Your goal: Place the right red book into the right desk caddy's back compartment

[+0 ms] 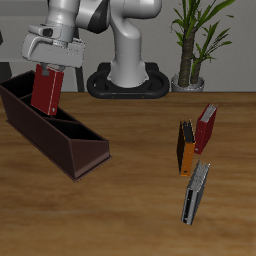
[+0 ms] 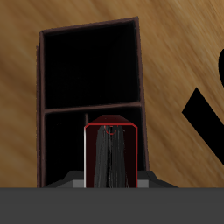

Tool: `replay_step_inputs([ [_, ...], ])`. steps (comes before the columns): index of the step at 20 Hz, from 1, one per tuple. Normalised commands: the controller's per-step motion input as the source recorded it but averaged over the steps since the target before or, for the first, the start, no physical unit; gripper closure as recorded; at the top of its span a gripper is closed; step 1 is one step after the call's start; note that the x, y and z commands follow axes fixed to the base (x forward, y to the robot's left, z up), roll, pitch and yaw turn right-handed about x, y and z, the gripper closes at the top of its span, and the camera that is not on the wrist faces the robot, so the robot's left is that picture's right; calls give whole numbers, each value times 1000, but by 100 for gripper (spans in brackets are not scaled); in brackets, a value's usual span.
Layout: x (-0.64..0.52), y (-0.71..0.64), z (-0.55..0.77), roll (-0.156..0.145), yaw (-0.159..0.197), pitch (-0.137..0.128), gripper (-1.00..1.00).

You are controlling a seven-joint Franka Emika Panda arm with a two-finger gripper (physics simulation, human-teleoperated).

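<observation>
My gripper (image 1: 48,68) is shut on the right red book (image 1: 46,90), which hangs upright above the right desk caddy (image 1: 88,152), the long dark maroon box lying slantwise on the table. The book's lower end sits at about rim height over the caddy's farther half. In the wrist view the book (image 2: 112,156) shows end-on, red-edged with dark pages. It hangs over the section next to a divider (image 2: 90,109). Beyond that divider lies a wider squarish section (image 2: 90,66), dark and empty. The finger tips show at the bottom edge on either side of the book.
Three more books stand on the table away from the caddy: an orange-and-black one (image 1: 186,147), a darker red one (image 1: 206,128) and a grey-black one (image 1: 196,192) nearer the front edge. The robot base (image 1: 125,80) and a potted plant (image 1: 190,70) stand at the back.
</observation>
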Motion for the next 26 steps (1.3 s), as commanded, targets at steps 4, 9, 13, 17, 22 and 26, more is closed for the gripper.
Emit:
replay_step_inputs([
  [4,53,-3,-66,0,-5,12,100],
  [9,115,-45,51,-3,-10,-20,100],
  [13,157,-25,-238,-1,-5,41,100],
  [17,146,-23,-130,-2,-7,30,100],
  [22,80,-11,-135,9,4,22,100],
  [26,15,0,-92,0,-9,9,100],
])
